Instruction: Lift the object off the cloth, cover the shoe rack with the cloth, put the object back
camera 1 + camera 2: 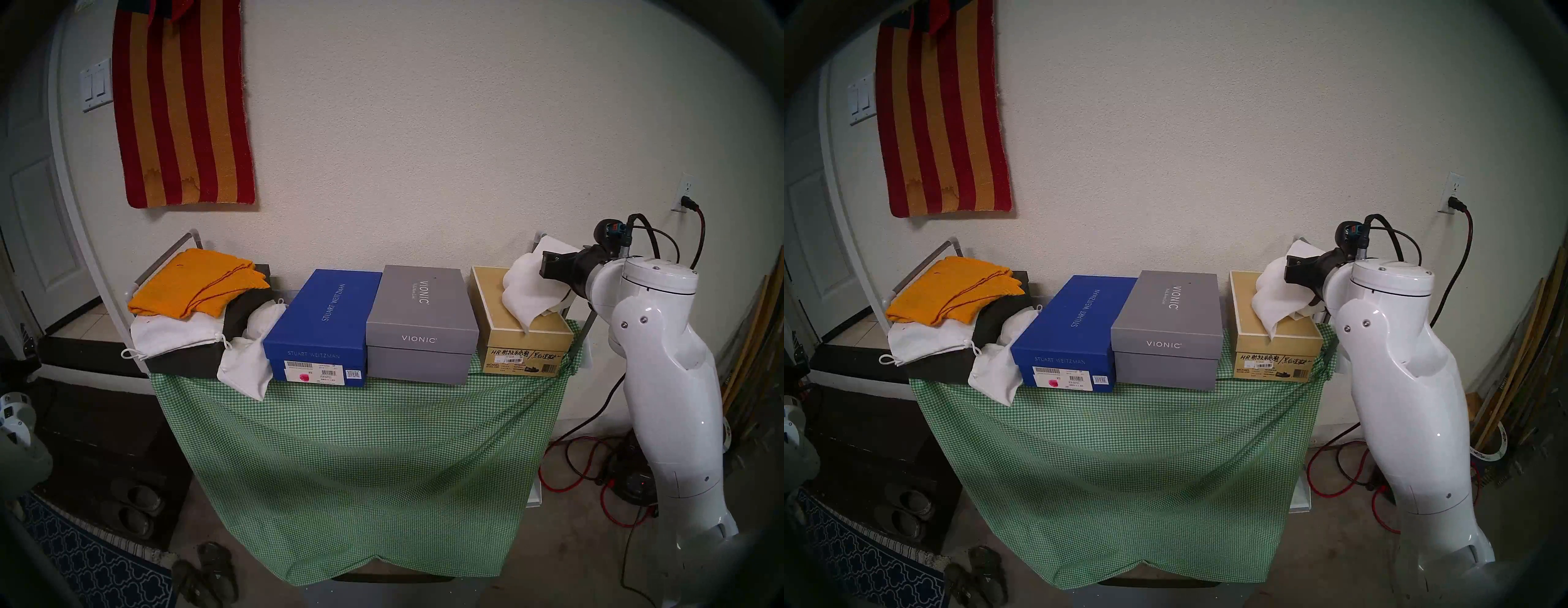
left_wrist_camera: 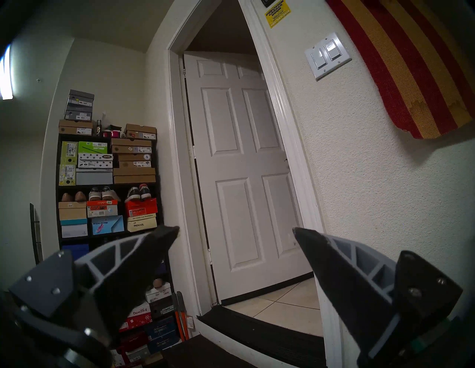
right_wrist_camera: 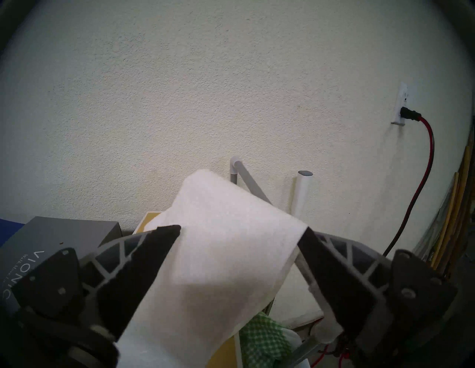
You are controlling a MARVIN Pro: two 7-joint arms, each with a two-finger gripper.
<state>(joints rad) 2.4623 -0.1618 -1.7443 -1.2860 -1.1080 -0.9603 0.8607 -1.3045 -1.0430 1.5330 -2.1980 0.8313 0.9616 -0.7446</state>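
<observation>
The green-and-white gingham cloth (image 1: pixel 360 467) hangs over the front of the shoe rack (image 1: pixel 167 259) down to the floor, and shoe boxes stand on its top edge. The white tissue roll (image 1: pixel 524 280) lies on the tan box at the rack's right end, its loose sheet trailing over the lid. My right gripper (image 1: pixel 545 265) reaches in from the right. In the right wrist view this gripper (image 3: pixel 243 227) stands open, with the roll (image 3: pixel 231 244) between its fingers. My left gripper (image 2: pixel 236 228) is open and empty, facing a doorway far to the left.
On the rack's top stand a blue box (image 1: pixel 322 327), a grey box (image 1: pixel 420 322) and the tan box (image 1: pixel 522 339). At its left end lie a folded orange cloth (image 1: pixel 195 284) and white bags (image 1: pixel 246 365). Cables (image 1: pixel 585 467) lie on the floor at the right, sandals (image 1: pixel 203 581) at the front left.
</observation>
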